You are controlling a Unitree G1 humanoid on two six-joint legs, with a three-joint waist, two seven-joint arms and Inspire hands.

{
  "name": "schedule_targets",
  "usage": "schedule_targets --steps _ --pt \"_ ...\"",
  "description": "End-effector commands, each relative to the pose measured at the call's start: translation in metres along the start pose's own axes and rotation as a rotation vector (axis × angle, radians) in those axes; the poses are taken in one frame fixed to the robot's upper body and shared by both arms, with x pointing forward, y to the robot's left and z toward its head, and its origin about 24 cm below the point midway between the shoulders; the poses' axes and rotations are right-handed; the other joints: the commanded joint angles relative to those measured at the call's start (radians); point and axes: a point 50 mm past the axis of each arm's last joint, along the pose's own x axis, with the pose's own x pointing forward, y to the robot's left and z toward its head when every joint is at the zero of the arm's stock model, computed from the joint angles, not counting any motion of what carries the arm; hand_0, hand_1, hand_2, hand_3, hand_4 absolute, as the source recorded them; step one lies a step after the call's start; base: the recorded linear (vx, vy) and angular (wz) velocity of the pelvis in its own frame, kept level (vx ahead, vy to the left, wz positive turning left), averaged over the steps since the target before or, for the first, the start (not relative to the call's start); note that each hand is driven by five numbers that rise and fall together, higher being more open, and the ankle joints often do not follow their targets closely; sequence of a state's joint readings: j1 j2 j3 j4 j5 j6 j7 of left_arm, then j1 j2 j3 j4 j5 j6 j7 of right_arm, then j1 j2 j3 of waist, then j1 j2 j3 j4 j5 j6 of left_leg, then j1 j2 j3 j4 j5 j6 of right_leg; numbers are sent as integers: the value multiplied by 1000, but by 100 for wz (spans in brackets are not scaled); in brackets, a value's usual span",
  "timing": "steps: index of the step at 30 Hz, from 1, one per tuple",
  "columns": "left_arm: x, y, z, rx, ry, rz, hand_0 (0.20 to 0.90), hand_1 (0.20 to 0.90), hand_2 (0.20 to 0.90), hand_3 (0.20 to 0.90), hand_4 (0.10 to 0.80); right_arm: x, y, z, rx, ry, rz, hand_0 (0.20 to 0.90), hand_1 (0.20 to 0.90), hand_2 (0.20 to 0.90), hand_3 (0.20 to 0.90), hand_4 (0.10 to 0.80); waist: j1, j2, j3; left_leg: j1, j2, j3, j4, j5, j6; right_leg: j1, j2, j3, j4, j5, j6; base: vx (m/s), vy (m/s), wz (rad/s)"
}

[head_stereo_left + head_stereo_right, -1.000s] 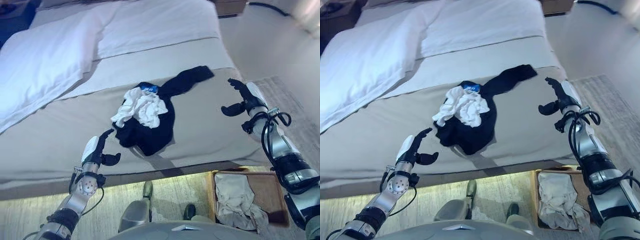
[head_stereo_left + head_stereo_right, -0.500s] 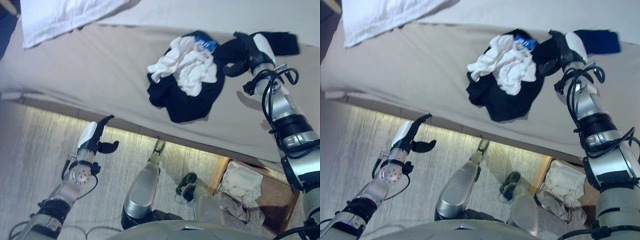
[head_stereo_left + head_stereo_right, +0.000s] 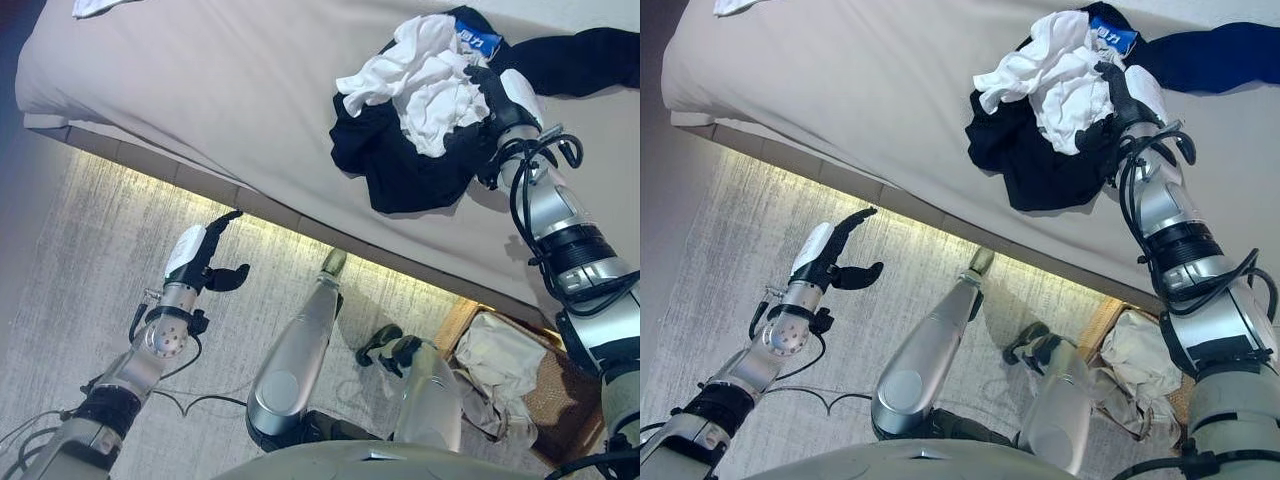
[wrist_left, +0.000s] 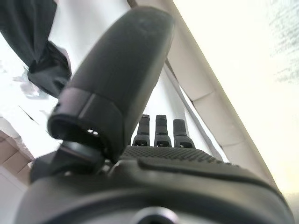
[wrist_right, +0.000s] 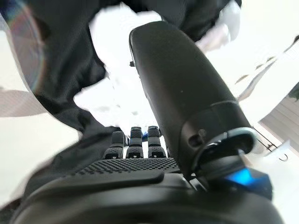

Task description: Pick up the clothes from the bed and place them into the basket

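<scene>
Right hand upper right of frame, fingers straight and spread, moving just above the clothes heaped on the bed. Left hand lower left over the floor, fingers relaxed, holding nothing. Basket at lower right.

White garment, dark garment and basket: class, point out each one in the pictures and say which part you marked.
white garment (image 3: pixel 425 75), left eye view, middle of the crumpled white cloth.
dark garment (image 3: pixel 400 170), left eye view, its lower spread below the white cloth.
basket (image 3: pixel 572 385), left eye view, brown woven side wall.

Pale grey patterned carpet and a white pillow corner at top left.
</scene>
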State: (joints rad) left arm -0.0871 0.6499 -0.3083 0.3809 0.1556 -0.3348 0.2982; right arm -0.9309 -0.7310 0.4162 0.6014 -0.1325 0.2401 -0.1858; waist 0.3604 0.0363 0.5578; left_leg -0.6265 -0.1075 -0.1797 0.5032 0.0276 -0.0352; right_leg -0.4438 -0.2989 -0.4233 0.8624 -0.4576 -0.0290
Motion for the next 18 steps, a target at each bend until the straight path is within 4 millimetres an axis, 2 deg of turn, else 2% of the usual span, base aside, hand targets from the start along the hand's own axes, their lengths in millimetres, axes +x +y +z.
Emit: schedule_targets --steps 1,7,9,10,11,15,18 --pt "-2 25 20 -20 -133 114 900 900 900 900 800 8 -43 30 -39 -118 -157 900 900 900 900 800 13 6 -38 -22 -34 39 195 -217 65 -80 98 -14 22 103 -63 -60 -14 19" --pt "-4 29 27 -25 -176 128 900 900 900 900 800 13 -53 21 -110 -65 -176 900 900 900 900 800 17 20 -38 -104 -47 46 260 -234 78 -154 101 -13 66 95 -71 -60 -17 7" --pt "-4 30 27 -26 -179 128 900 900 900 900 800 14 -57 19 -112 -57 -185 712 712 712 680 580 19 23 -38 -120 -52 45 278 -236 79 -168 103 -11 77 94 -73 -21 -9 0" --pt "-5 30 27 -24 -179 125 900 900 900 900 800 16 -59 20 -114 -55 -188 681 681 681 645 545 20 23 -38 -126 -54 45 286 -238 79 -172 103 -10 81 93 -73 0 0 0" --pt "-5 30 27 -23 -180 123 900 900 900 900 800 16 -61 20 -116 -53 -191 589 589 589 538 438 20 24 -38 -132 -56 44 295 -241 79 -176 104 -9 86 92 -73 0 0 0" --pt "-6 29 28 -18 -187 121 900 900 900 900 800 17 -66 21 -121 -51 -202 561 561 561 505 405 20 24 -38 -141 -58 42 310 -247 80 -183 105 -5 98 88 -72 -2 -1 -1" --pt "-8 30 29 -18 -195 126 900 900 900 900 800 17 -71 21 -123 -46 -219 566 566 566 510 410 19 26 -38 -143 -60 41 314 -248 81 -188 106 -2 101 89 -70 0 0 0"
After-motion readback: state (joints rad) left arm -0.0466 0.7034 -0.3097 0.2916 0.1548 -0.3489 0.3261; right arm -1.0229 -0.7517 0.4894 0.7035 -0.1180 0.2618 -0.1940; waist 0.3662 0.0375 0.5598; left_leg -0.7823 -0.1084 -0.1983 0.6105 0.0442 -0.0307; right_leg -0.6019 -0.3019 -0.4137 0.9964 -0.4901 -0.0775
